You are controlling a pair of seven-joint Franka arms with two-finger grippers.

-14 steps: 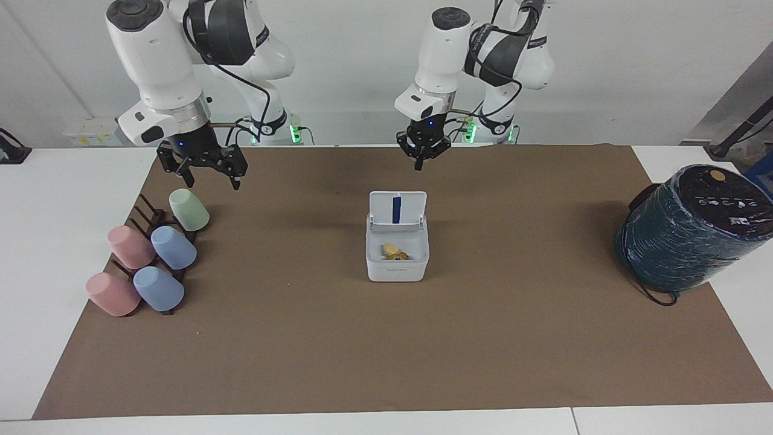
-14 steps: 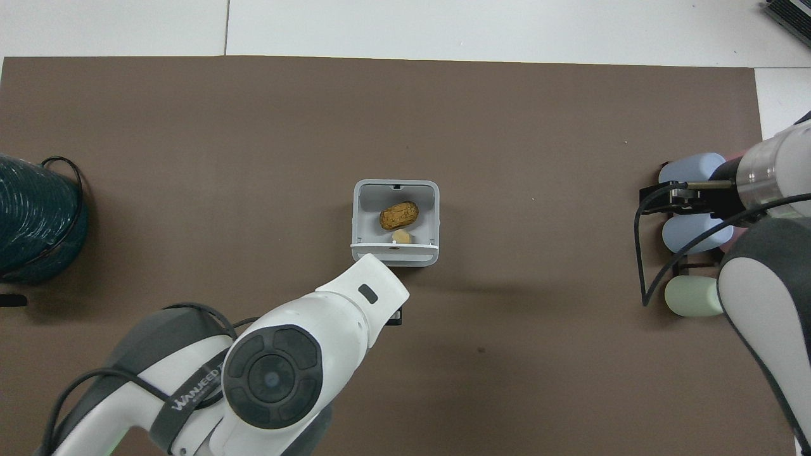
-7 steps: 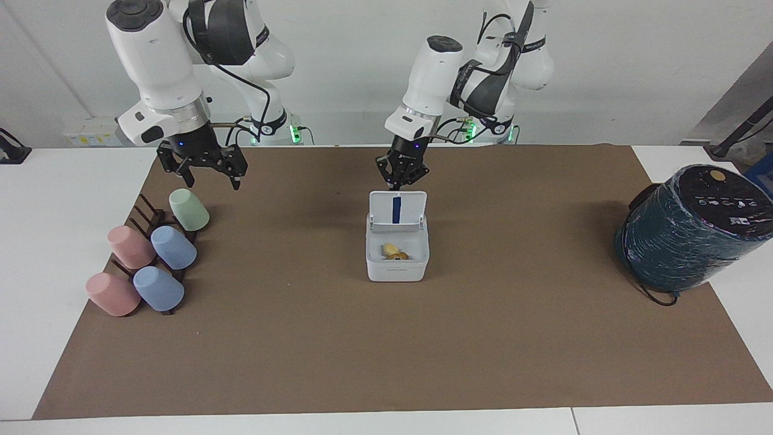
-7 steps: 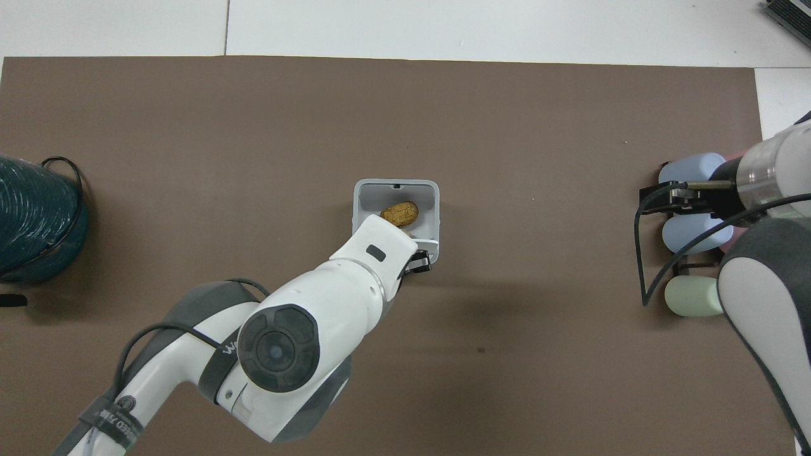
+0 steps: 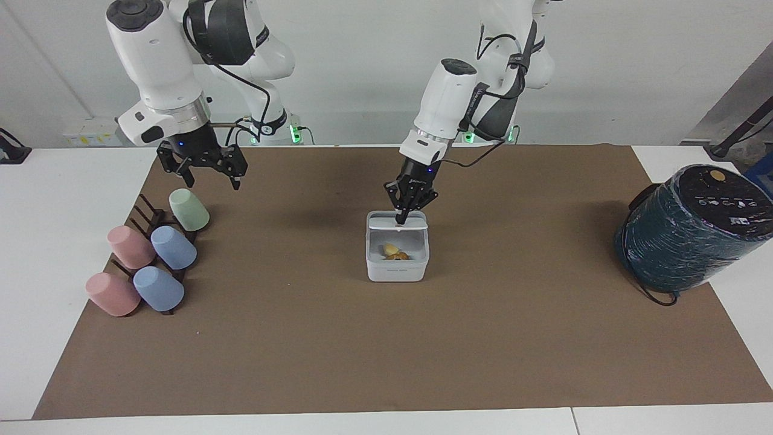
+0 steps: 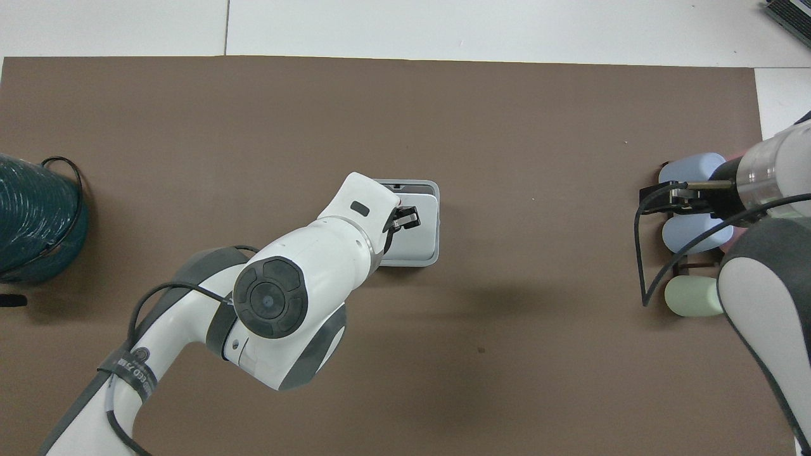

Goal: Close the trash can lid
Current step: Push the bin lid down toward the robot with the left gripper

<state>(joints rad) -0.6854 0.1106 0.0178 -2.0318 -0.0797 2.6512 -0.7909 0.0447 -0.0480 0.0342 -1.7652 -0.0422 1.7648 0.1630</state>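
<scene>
The small white trash can (image 5: 397,266) stands at the middle of the brown mat. Its lid (image 5: 386,222) is tipped down over the opening and stands partly open; a brown nut and a pale scrap (image 5: 394,251) still show beneath it. My left gripper (image 5: 401,221) is shut, with its tip pressing on the lid's top. In the overhead view the lid (image 6: 419,231) covers most of the can (image 6: 434,189), with the left gripper (image 6: 407,219) over it. My right gripper (image 5: 205,172) is open and waits in the air above a green cup.
A dark rack holds a green cup (image 5: 189,209) and several pink and blue cups (image 5: 173,247) at the right arm's end. A large dark teal cylinder (image 5: 694,226) with a cable stands at the left arm's end; it also shows in the overhead view (image 6: 35,218).
My left gripper has come down from over the mat onto the upright lid and pushed it forward over the can. The right arm has not moved.
</scene>
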